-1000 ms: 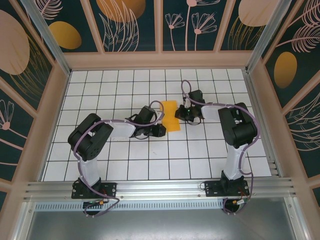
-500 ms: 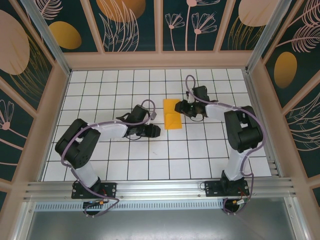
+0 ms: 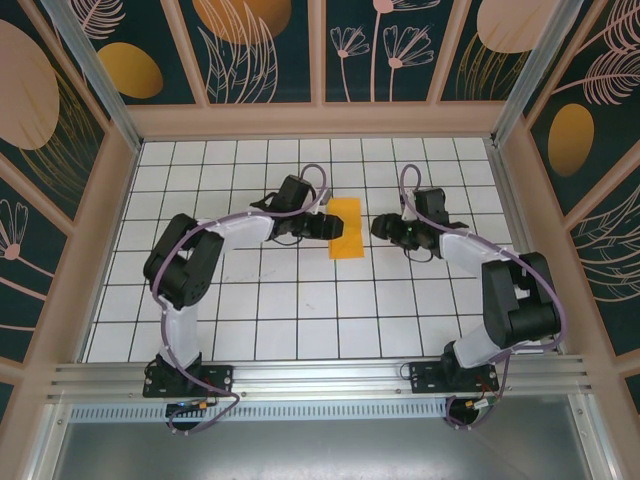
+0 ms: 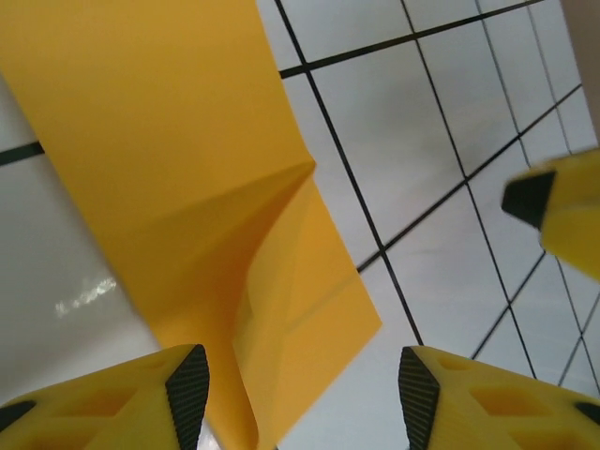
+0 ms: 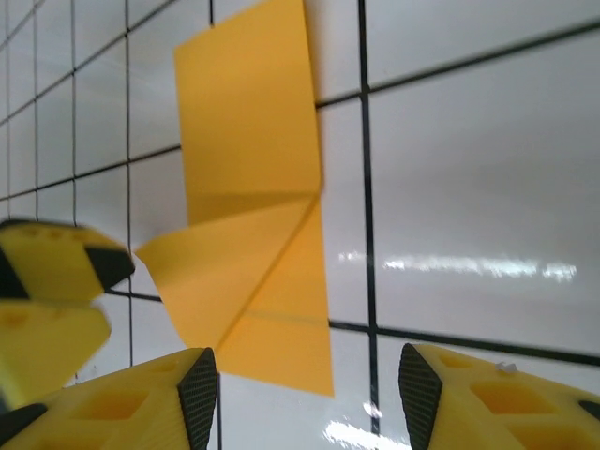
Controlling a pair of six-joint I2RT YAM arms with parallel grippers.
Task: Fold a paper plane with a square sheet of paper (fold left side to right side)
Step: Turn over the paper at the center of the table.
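Paper point(image 3: 344, 227), left tool point(image 3: 320, 227) beside, right tool point(image 3: 381, 230) near

sheet: the square sheet of paper point(image 3: 344, 228), thin orange-yellow paper, matt, smooth, soft creases
table: table point(image 3: 300, 300) under the sheet, white glossy surface, black grid lines, glare spots
left gripper point(image 4: 300, 389): at the sheet's edge, yellow plastic fingers, smooth, slight sheen
right gripper point(image 5: 307, 392): beside the sheet, same yellow plastic
pads point(image 4: 190, 386): black, ribbed, matt, rubber-like
arm shells point(image 3: 185, 262): either side of the sheet, black and white plastic, semi-gloss
cables point(image 3: 232, 222): purple sheath, smooth
rail point(image 3: 320, 377): nearer than the sheet, brushed bare metal
walls point(image 3: 265, 50): beyond the sheet, printed panels, satin, tan trim
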